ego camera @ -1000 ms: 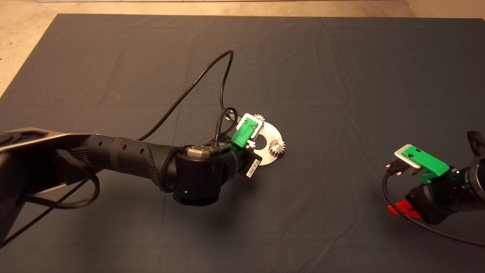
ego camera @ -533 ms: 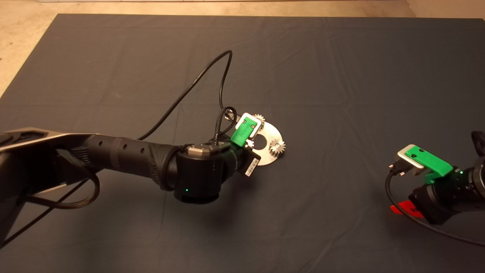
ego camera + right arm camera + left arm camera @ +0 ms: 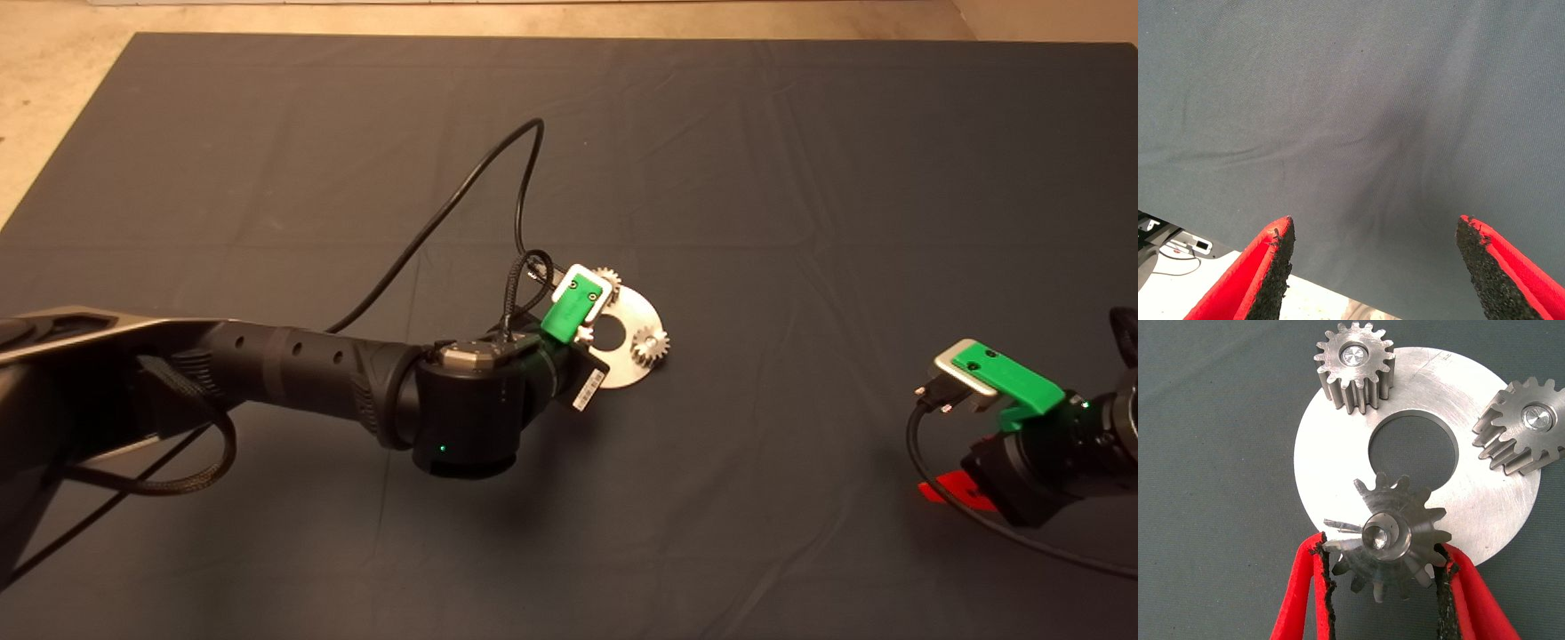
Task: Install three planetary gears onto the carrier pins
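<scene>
The silver disc (image 3: 1338, 453) with a central hole lies on the dark mat. Two planetary gears (image 3: 1355, 363) (image 3: 1528, 423) sit on carrier pins, each pin's shiny end showing in its bore. A third gear (image 3: 1395, 540) hangs tilted over the disc's near edge, with my left gripper (image 3: 1385, 550) shut on it, a black pad against each side. Something shiny shows in its bore; I cannot tell whether it is a pin. In the head view the disc (image 3: 638, 316) lies mid-mat, with both seated gears (image 3: 608, 277) (image 3: 651, 345) visible and the held gear hidden under my left wrist.
My right gripper (image 3: 1375, 230) waits open over bare mat at the lower right, a red finger (image 3: 947, 489) showing under its arm. The left arm's black cable (image 3: 480, 169) loops behind the disc. Pale floor (image 3: 53, 89) borders the mat at the far and left sides.
The left arm has edged slightly, still holding the third gear over the disc. The right arm has drifted a little toward the lower right edge.
</scene>
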